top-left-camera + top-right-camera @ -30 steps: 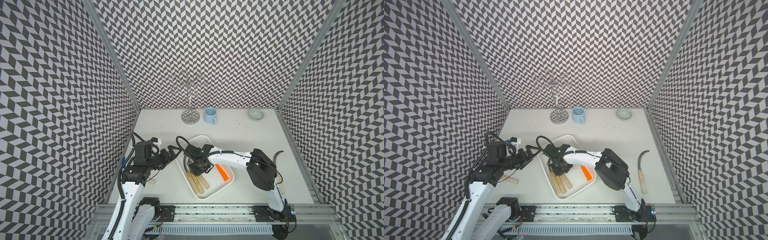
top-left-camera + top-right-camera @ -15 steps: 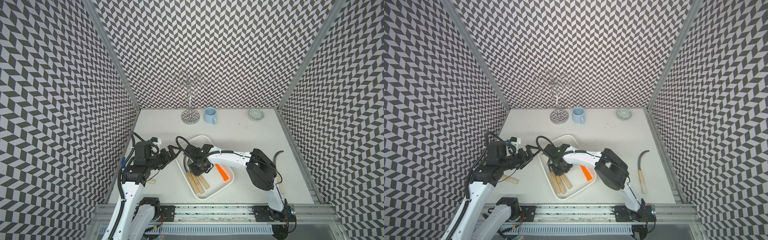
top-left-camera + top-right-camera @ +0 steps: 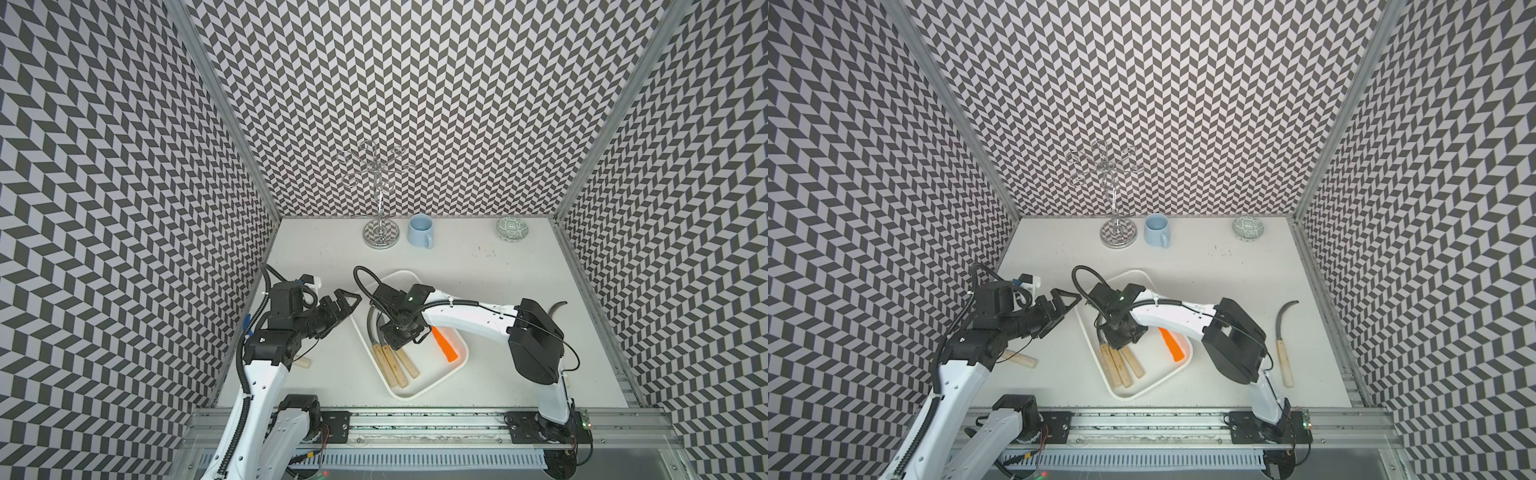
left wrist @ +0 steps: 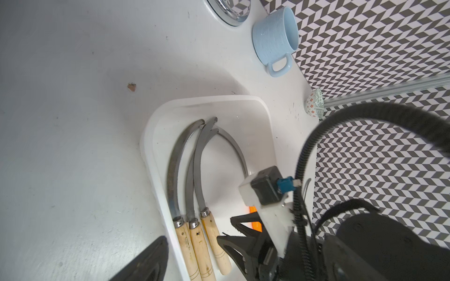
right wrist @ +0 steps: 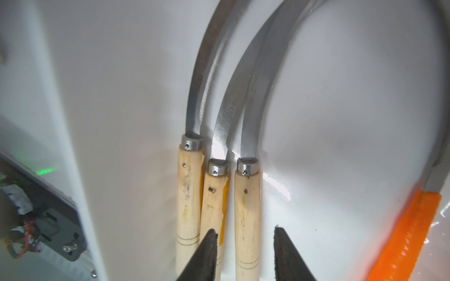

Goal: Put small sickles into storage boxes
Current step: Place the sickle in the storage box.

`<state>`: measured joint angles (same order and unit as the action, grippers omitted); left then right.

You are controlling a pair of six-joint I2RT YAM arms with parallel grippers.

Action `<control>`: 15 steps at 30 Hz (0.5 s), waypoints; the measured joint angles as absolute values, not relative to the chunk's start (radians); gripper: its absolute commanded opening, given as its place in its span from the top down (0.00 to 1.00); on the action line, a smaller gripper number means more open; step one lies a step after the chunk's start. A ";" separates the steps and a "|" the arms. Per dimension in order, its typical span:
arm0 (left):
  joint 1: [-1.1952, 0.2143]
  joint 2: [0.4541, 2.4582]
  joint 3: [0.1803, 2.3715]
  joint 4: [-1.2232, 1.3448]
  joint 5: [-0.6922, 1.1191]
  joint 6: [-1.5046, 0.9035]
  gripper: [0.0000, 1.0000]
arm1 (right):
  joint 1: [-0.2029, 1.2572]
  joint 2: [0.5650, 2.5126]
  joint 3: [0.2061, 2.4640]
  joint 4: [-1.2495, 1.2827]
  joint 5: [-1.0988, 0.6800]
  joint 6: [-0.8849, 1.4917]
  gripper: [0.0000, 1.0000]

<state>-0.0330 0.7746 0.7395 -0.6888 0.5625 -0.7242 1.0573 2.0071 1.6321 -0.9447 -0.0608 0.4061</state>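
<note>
1. Well to the left of the white tray (image 3: 428, 370), the pale wooden handle (image 3: 1019, 358) of a sickle lies on the table, and the left arm hides the rest of it
2. Just left of the tray, the left gripper (image 3: 345, 302) hovers with its jaws spread wide and nothing between them
3. Along the tray's left side lie three wooden-handled sickles (image 4: 197, 243), handles side by side, curved grey blades reaching toward the tray's far end
4. Over those handles the right gripper (image 5: 244, 230) points down with its jaws partly open; they straddle the rightmost handle with a gap on each side and grip nothing
5. In the tray's right side lies the orange-handled sickle (image 3: 444, 347), apart from the other three
6. Well to the right of the tray, a sixth sickle (image 3: 1282, 340) lies on the table, blade toward the back wall
</note>
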 measured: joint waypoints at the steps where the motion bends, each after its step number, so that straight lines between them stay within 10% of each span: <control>1: -0.031 0.775 0.739 -0.691 0.557 -0.728 0.00 | 1.057 1.993 1.630 -0.945 -0.058 0.405 0.51; 15: -0.012 0.783 0.714 -0.652 0.523 -0.881 0.00 | 1.056 1.806 1.547 -0.940 -0.020 0.388 0.06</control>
<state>-0.0120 0.7830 0.7143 -0.6521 0.5232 -0.8806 1.0565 1.8061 1.5467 -0.9401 -0.0204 0.3882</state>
